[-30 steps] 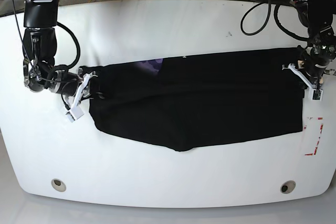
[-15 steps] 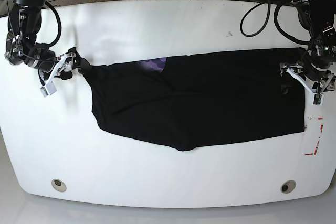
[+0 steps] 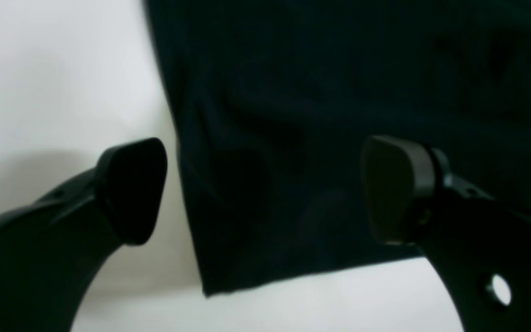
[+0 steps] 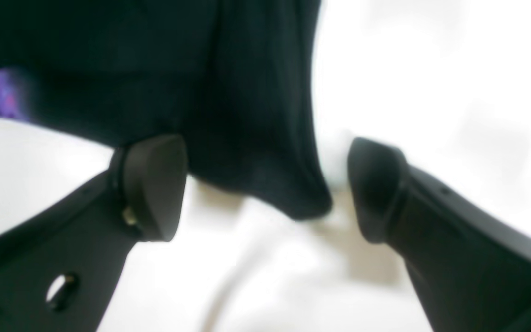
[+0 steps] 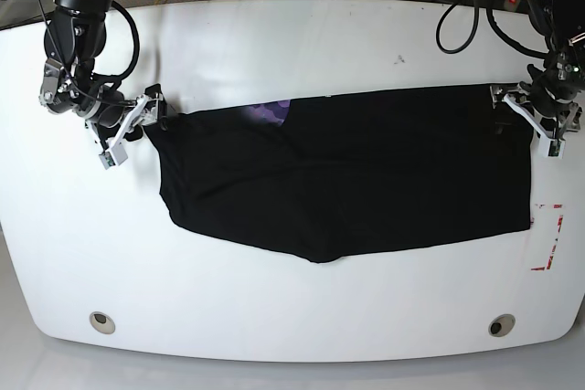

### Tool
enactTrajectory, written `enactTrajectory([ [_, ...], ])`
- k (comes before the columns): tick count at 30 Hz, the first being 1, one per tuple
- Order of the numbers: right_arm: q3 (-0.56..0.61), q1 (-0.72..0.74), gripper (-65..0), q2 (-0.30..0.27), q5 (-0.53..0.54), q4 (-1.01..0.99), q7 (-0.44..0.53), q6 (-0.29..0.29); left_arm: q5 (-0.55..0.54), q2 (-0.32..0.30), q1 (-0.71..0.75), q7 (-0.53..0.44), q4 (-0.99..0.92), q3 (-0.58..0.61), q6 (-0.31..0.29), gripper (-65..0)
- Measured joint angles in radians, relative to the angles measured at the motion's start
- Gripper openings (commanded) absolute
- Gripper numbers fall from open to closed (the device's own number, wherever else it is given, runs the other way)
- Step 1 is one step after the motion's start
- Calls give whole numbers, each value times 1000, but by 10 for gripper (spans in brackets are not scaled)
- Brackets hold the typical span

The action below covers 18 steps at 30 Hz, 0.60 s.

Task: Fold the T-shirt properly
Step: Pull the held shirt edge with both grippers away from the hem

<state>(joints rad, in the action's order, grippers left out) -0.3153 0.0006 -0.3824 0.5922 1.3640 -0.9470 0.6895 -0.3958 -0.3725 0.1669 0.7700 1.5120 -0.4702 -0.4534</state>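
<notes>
The left end effector point(image 3: 265, 189) hangs with its jaws spread wide, a corner of the T-shirt point(image 5: 347, 171) lying between them but not pinched. The right end effector point(image 4: 265, 184) is likewise wide open, with a bunched tip of cloth sitting between its pads, touching neither as far as the blurred view shows. In the base view the left end effector point(image 5: 541, 116) sits at the shirt's far right corner and the right end effector point(image 5: 128, 127) at its far left corner.

The shirt lies spread across the middle of the white desk point(image 5: 292, 317) as a long, low band — it looks to have been folded over once already, with a purplish patch point(image 5: 270, 112) showing near the far edge. The near edge sags in an uneven curve, so further folds and squaring up appear to remain.

The cloth is matte black, soft and faintly creased; the desk is smooth, glossy and round-cornered.
</notes>
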Motion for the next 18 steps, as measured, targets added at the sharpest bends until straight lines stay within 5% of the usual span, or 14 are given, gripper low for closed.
enactTrajectory([
  [5,2,3,-355,42,-63,0,46,4,12,-2,4,4,-51,-2,6,-164],
  [10,-1,1,-623,47,-89,0,41,7,26,1,-25,-21,-129,2,3,-408],
  [14,1,-10,-650,50,-89,19,37,8,27,4,-29,-60,-150,15,4,-567],
  [18,-1,-60,-650,38,-92,90,19,7,21,15,10,-37,-111,23,-32,-581],
])
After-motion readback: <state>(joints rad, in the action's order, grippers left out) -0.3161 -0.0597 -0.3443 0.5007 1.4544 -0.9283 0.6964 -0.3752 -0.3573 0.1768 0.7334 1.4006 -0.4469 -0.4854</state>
